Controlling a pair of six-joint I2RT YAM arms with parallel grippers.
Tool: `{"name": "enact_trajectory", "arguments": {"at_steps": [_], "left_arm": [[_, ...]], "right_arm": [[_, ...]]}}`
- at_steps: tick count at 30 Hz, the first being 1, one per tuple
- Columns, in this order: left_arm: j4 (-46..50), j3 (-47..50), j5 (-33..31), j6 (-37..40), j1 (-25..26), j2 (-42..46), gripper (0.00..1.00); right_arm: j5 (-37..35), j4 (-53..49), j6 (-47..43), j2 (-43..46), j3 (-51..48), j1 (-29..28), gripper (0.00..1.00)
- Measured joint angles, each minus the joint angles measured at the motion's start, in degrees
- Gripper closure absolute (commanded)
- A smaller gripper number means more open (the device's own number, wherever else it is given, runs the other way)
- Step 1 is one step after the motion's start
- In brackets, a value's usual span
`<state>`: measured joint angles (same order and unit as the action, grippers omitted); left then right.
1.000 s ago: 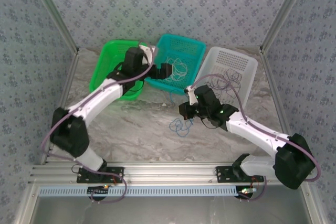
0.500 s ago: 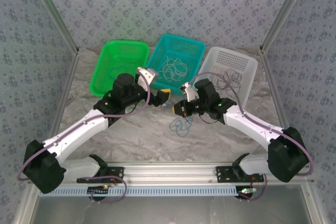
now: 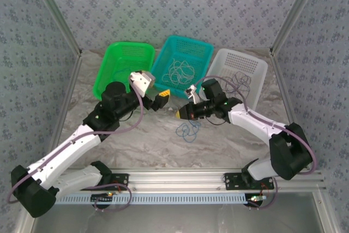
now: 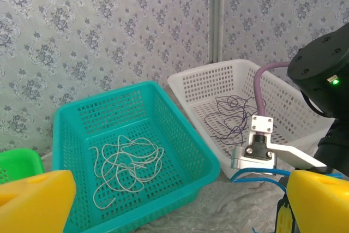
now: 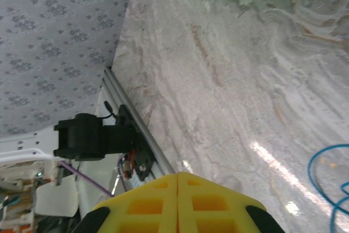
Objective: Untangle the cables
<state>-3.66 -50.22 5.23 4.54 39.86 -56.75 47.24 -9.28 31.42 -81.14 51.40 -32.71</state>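
Above the desk [image 3: 147, 143], near the blue cable [image 3: 188, 131], hovering with left jaws wide apart and right jaws squeezed tight together.

Bright, even, diffuse illumination; shadows soft throughout.
Glare streaks the grey marbled tabletop [image 5: 262, 148] in the right wrist view; the close yellow foam finger pads [image 4: 32, 200] look soft.
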Motion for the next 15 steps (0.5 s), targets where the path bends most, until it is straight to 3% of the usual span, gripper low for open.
{"name": "enact_trajectory", "arguments": {"at_steps": [15], "left_arm": [[5.2,-2.1,-4.8,9.7,8.7,-4.8,0.01]], "right_arm": [[6.0,-4.3,2.3,-1.4,3.1,-0.6,1.00]]}}
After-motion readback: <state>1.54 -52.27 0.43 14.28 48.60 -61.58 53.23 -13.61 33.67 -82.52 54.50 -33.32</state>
